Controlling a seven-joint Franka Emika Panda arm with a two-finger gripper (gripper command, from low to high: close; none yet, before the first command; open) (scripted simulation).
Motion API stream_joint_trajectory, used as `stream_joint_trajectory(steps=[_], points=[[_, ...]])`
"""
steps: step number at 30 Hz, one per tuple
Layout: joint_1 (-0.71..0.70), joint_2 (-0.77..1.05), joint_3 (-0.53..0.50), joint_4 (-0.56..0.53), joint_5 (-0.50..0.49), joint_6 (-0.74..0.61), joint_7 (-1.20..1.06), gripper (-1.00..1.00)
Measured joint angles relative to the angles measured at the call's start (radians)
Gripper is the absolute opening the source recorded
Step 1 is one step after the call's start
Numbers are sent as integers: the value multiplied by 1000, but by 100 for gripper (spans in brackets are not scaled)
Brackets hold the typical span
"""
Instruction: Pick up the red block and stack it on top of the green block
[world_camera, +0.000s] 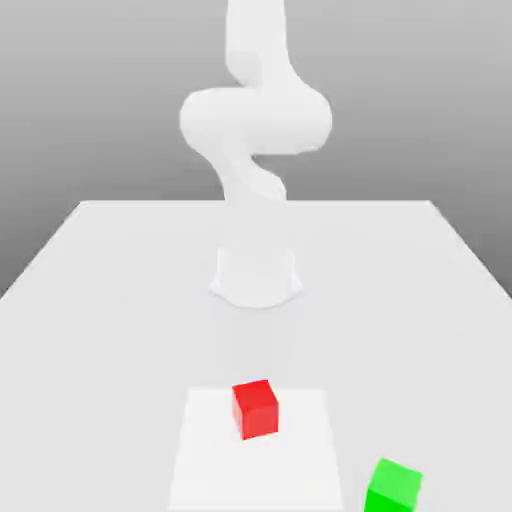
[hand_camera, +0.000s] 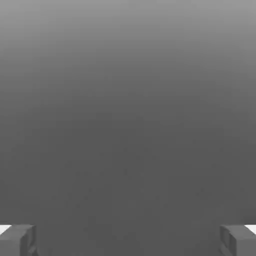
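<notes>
The red block (world_camera: 255, 408) sits on the white table (world_camera: 100, 300) near the front, on a paler square patch. The green block (world_camera: 393, 485) lies apart from it, further front and toward the exterior view's right, by the picture's lower edge. The white arm (world_camera: 255, 120) rises from its base (world_camera: 255, 275) at the table's middle and bends upward out of the picture. In the hand view my gripper (hand_camera: 128, 240) is open: its two grey fingertips (hand_camera: 17, 240) stand far apart with nothing between them, and only plain grey background lies ahead.
The table's far edge (world_camera: 255, 203) runs behind the arm's base. Bare white surface stretches to both sides of the base and of the red block.
</notes>
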Motion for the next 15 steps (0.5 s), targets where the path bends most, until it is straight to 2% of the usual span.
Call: stream_joint_trajectory(steps=[9, 15], points=[[104, 327, -102, -216, 92, 198, -197, 0], [132, 563, -113, -373, 76, 350, -282, 0]])
